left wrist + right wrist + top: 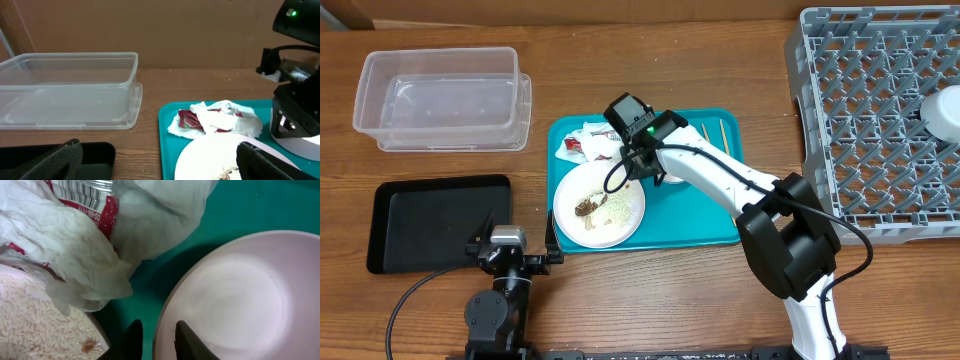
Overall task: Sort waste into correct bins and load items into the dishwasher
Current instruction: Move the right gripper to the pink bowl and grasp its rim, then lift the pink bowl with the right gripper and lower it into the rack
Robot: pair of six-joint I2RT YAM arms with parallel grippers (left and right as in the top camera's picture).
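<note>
Brown wooden tabletop carried everything, and on it the right gripper (157, 341) hung low over the teal serving tray (690, 228), its two dark fingertips (132, 339) narrowly parted with the rim of the small plate (235, 300) running between them. Whether they were already pinching that rim or only straddling it could not be told, since a dark sliver showed beside one finger. The small plate spread away from the fingers to one side, empty and round, so no axis mattered, only the edge. On the other side, just beside the fingers, the crumpled napkin (85, 265) and red-and-white wrapper (87, 200) lapped onto the large plate (620, 215), which held rice grains (30, 325) and a brown lump (588, 207); a lift would probably need to clear that paper. Chopsticks (712, 133) lay along the tray's right side. The grey dish rack (865, 120), with a white dish (945, 110) already in it, stood on the right arm's side, so that arm seemed the nearer one for loading. The left gripper (515, 245) waited spread wide between the black tray (430, 220) and the teal one, with the clear tub (440, 95) beyond.
</note>
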